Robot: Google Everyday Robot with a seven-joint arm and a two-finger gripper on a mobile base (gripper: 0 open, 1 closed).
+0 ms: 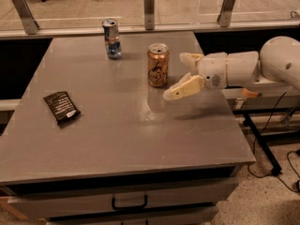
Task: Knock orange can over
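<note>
The orange can (158,65) stands upright near the middle of the back half of the grey table (122,135). It is copper-orange with a silver top and dark marks. My gripper (179,76) is open just to the right of the can, above the table, coming in from the right on a white arm. One finger (190,57) reaches toward the can's upper right and the other finger (180,90) points down-left below it. The fingers are close to the can but apart from it.
A slimmer blue-and-silver can (112,39) stands upright at the back, left of the orange can. A dark snack packet (61,107) lies flat at the left. A glass railing with metal posts (149,8) runs behind the table. A drawer handle (129,203) is at the front.
</note>
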